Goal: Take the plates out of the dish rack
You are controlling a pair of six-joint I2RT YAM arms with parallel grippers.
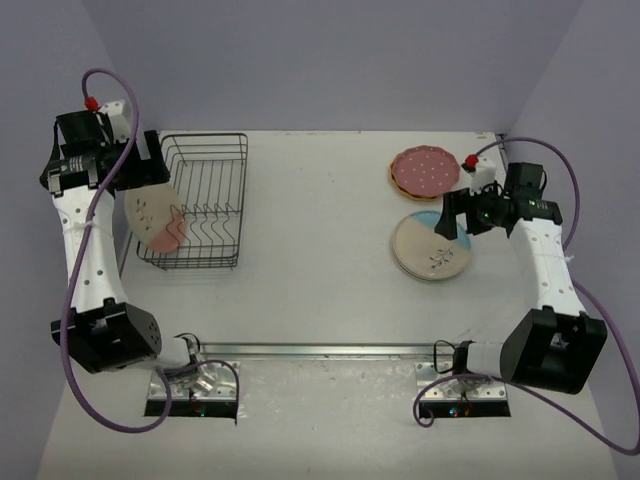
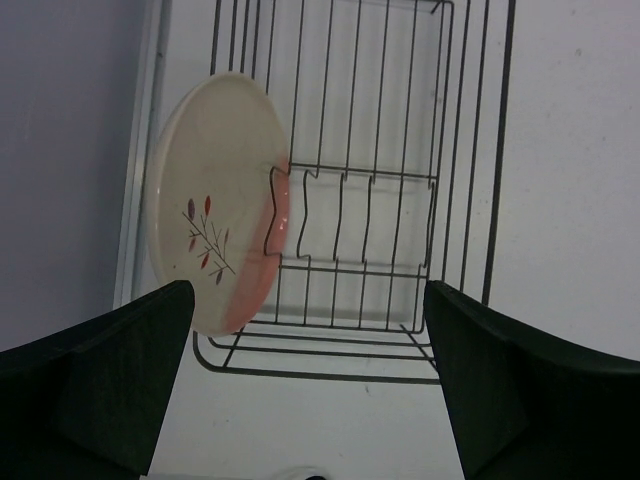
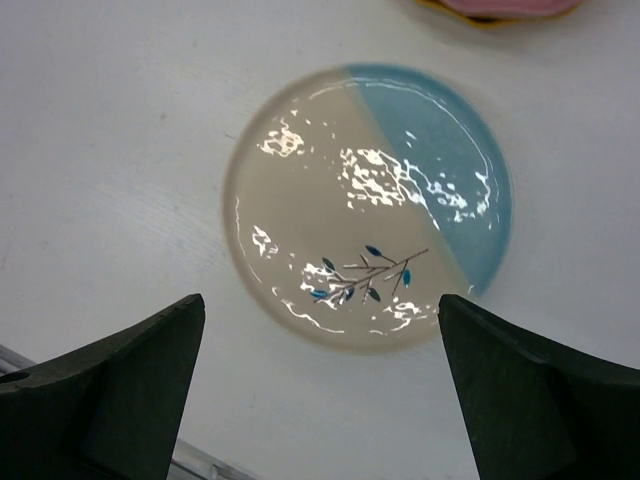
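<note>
One plate left in rack; both claws empty

Left claw [image 2: 308, 300] spread wide, holding nothing, above the dish rack [image 1: 200, 180], where the pink-tinted sprig plate [image 2: 215, 200] leans on edge at its left side. Right claw [image 3: 320, 300] wide open, empty, over the blue-tinted sprig plate [image 3: 340, 200] lying flat on the desk [image 1: 320, 270]. Dotted pink plate [image 1: 425, 170] lies just beyond.

Beyond the right gripper [image 3: 322, 310], the dark pink plate [image 3: 505, 6] and the yellow-orange plate [image 3: 445, 10] beneath it are cut off by the upper edge of the wrist view. The far end of the dish rack [image 2: 400, 120], ahead of the left gripper [image 2: 308, 300], is cropped likewise. The lower rim of the pink-tinted plate [image 2: 215, 200] is covered by one of its fingers [image 2: 100, 380].
</note>
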